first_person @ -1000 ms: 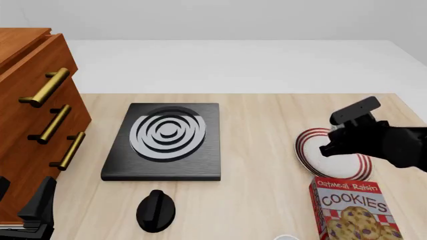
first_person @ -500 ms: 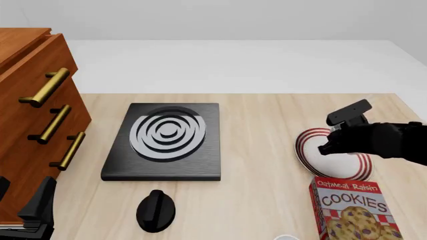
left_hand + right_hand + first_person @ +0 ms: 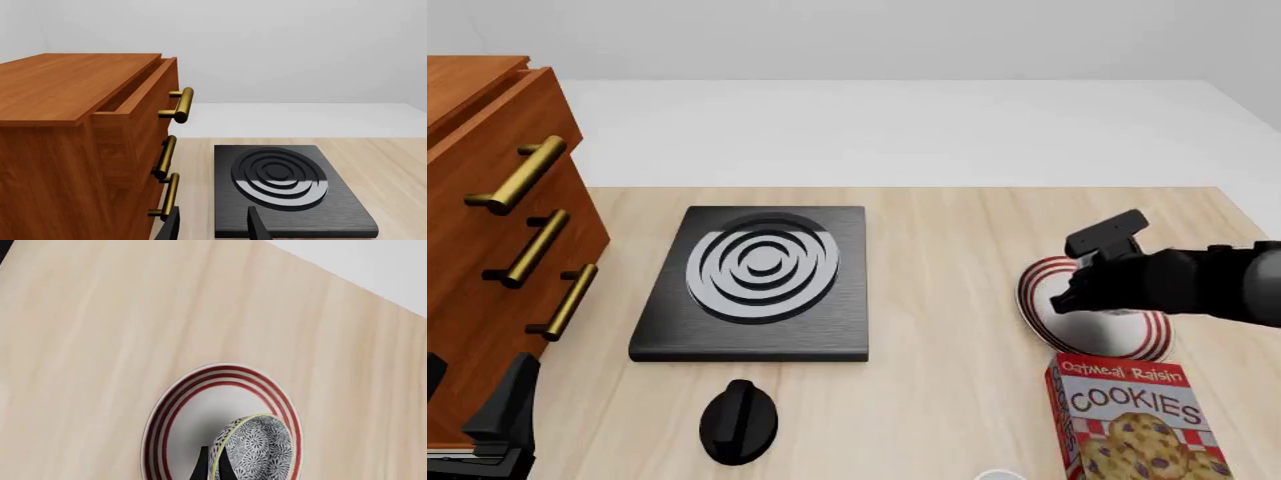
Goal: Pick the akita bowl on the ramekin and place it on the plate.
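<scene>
Right gripper [image 3: 212, 467] pinched the bowl [image 3: 257, 450] by its rim, one finger [image 3: 202, 466] outside the wall, the other hidden inside; bowl tilted, mouth toward the camera. Plate [image 3: 187, 415] sat directly beyond the fingertips, bowl over its right-side rings, contact with the plate not resolvable. Judged: release is next, right arm only. Left gripper [image 3: 212, 227] idle, fingers spread, empty, stove [image 3: 287, 187] ahead, dresser [image 3: 80, 145] beside.

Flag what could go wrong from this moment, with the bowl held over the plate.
1. The akita bowl hangs tilted, gripped only at its rim by the right gripper; released like this, it might tip or roll.
2. It sits toward one side of the plate, so it may land on the red-ringed rim.
3. The cookie box stands close beside the plate; the retreating arm might clip it.
</scene>
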